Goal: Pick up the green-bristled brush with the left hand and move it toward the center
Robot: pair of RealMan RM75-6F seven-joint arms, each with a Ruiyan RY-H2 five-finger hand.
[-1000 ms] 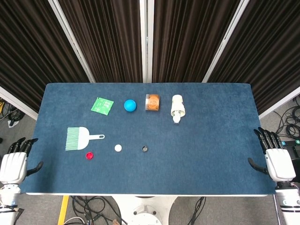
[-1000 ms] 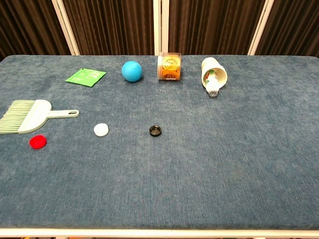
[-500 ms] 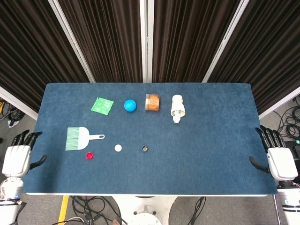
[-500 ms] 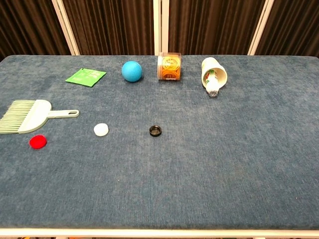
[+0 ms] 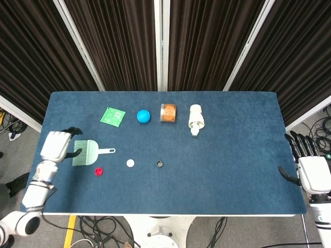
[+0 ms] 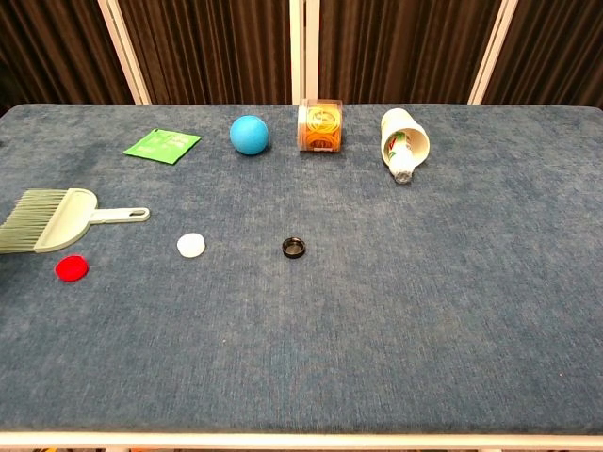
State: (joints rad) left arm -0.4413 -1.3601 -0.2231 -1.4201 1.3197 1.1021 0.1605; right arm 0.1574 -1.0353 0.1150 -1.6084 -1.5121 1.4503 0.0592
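The brush [image 5: 89,151] lies flat on the left part of the blue table [image 5: 232,170], its green bristles pointing left and its pale handle pointing right; the chest view shows the brush [image 6: 61,218] at the left border. My left hand [image 5: 57,146] hovers over the table's left edge right beside the bristle end, fingers apart, thumb close to the bristles, holding nothing. Whether it touches them is unclear. My right hand [image 5: 313,173] hangs open past the table's right edge. Neither hand shows in the chest view.
A red cap [image 5: 99,171], a white cap [image 5: 130,163] and a black ring [image 5: 160,164] lie just in front of the brush toward the middle. Along the back sit a green packet [image 5: 113,115], blue ball [image 5: 143,116], orange jar [image 5: 168,113] and tipped cup [image 5: 196,118].
My left hand has swung up from beside the table's front left corner to the brush's bristle end. The right hand has drifted slightly right and up.
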